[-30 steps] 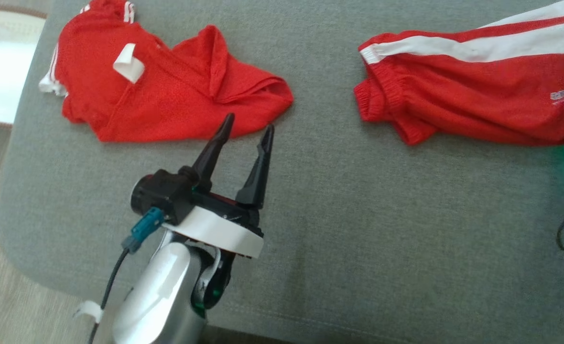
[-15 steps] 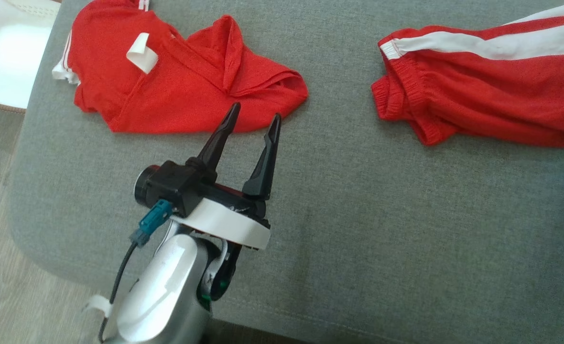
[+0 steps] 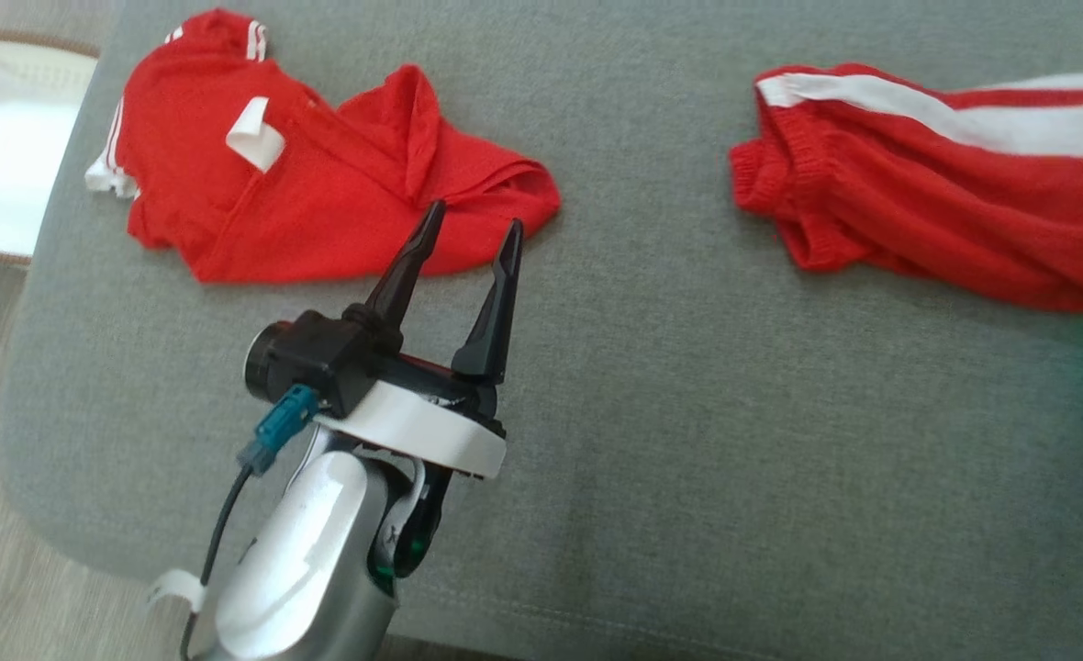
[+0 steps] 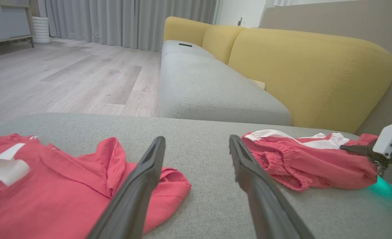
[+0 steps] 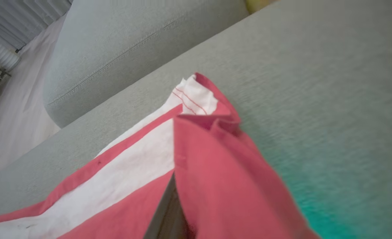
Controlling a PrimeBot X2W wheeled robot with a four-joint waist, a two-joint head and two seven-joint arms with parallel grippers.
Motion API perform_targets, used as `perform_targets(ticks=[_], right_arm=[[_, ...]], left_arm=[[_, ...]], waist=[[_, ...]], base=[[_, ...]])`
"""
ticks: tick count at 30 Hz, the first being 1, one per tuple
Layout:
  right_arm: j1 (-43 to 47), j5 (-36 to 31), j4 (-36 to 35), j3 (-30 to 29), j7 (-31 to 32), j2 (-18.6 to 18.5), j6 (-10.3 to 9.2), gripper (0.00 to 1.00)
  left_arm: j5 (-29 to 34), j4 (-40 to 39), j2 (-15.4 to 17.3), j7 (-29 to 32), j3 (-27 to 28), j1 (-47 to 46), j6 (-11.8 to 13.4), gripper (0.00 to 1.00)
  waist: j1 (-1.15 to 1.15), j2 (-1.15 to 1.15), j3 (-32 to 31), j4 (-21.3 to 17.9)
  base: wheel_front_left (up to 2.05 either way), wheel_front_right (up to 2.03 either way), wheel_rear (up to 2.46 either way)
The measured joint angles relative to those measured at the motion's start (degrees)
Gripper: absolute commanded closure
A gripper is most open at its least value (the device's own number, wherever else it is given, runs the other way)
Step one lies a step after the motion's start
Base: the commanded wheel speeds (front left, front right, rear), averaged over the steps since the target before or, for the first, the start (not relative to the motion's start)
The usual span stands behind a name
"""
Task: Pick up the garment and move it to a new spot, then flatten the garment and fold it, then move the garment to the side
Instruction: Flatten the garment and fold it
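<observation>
Grey sofa seat point(image 3: 688, 413) with red shirt point(image 3: 321, 202) and red shorts point(image 3: 918, 229) well apart; left hand point(image 3: 475, 216) spread near shirt, right hand point(image 5: 169, 212) clamped on shorts

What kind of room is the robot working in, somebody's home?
Probably a living room, or a mock-up of one: there is a yellow-backed sofa, long grey curtains and a pale wood-look floor.

White print on shorts point(image 3: 918, 211) unreadable
</observation>
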Motion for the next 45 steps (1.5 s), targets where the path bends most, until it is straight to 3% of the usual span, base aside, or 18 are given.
perform_targets(ticks=[3, 10, 13, 17, 22, 29, 36, 45], right_arm=[[1.77, -2.27, 0.05, -1.23, -2.66, -0.74, 0.0, 1.0], [7.07, -9.65, 0.21, -10.35, -6.03, -2.22, 0.0, 1.0], [7.84, -11.59, -0.19, -12.68, -6.69, -0.71, 0.0, 1.0], [6.51, -12.66, -1.72, -11.05, -9.1, 3.2, 0.0, 1.0], [5.15, -10.78, -2.59, -2.77, -13.4, 6.36, 0.0, 1.0], [5.88, 0.27, -4.68, 11.66, -16.1, 9.79, 0.0, 1.0], [12.32, 12.25, -11.28, 25.38, -15.86, 9.49, 0.0, 1.0], [16.48, 18.95, -14.63, 35.95, -14.71, 6.93, 0.0, 1.0]], left_arm=[[0.34, 0.16, -0.01, 0.0, 0.11, 0.07, -0.03, 0.0], [0.74, 0.83, 0.0, 0.01, 0.51, 2.69, -0.63, 0.0], [0.75, 0.86, 0.02, 0.01, 1.27, 3.62, -0.99, 0.0], [1.23, 0.85, 0.02, 0.0, 1.92, 3.63, -1.47, 0.0], [1.25, 1.19, 0.02, 0.01, 2.04, 3.74, -1.55, 0.0], [1.6, 1.72, 0.03, 0.01, 3.0, 5.87, -2.05, 0.0], [1.56, 1.77, 0.03, 0.01, 3.65, 6.46, -2.48, 0.0], [1.56, 1.75, 0.05, 0.01, 3.8, 8.33, -2.52, 0.0]], waist=[[0.0, 0.0, -1.17, -0.69], [0.0, 0.0, -4.1, -1.86], [0.0, 0.0, -4.83, -2.18], [0.0, 0.0, -5.25, -2.25], [0.0, 0.0, -6.4, -2.1], [0.0, 0.0, -8.53, -1.52], [-0.01, 0.0, -9.89, -0.62], [0.0, 0.0, -10.08, 0.05]], base=[[0.0, 0.0, 0.0], [0.0, 0.0, 0.0], [0.0, 0.0, 0.0], [0.0, 0.0, 0.0], [0.0, 0.0, 0.0], [0.0, 0.0, 0.0], [0.0, 0.0, 0.0], [0.0, 0.0, 0.0]])
